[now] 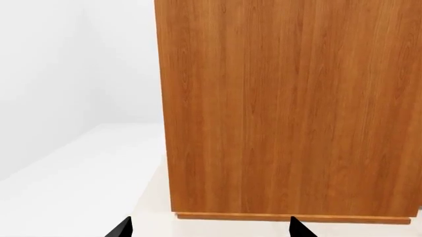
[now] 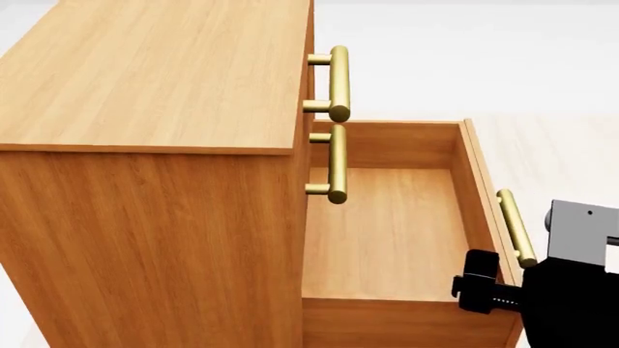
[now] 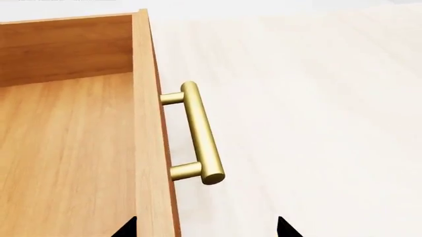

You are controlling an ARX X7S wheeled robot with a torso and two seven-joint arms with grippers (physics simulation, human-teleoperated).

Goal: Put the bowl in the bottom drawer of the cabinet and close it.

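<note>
The orange-brown cabinet (image 2: 145,210) fills the left of the head view, with the brass handles of its two upper drawers (image 2: 338,83) on its front. The bottom drawer (image 2: 387,232) is pulled far out, and its wooden floor shows bare. Its brass bar handle (image 3: 199,133) sticks out from the front panel (image 3: 148,138). My right gripper (image 3: 207,228) is open just short of that panel's near end, one fingertip on each side of it, holding nothing. My left gripper (image 1: 211,229) is open, facing the cabinet's plain side wall (image 1: 290,108). The bowl is out of view.
Pale floor (image 3: 316,98) spreads beyond the drawer front. A white floor and wall (image 1: 72,98) lie beside the cabinet's side. The right arm's black and grey body (image 2: 570,275) sits at the drawer's near corner.
</note>
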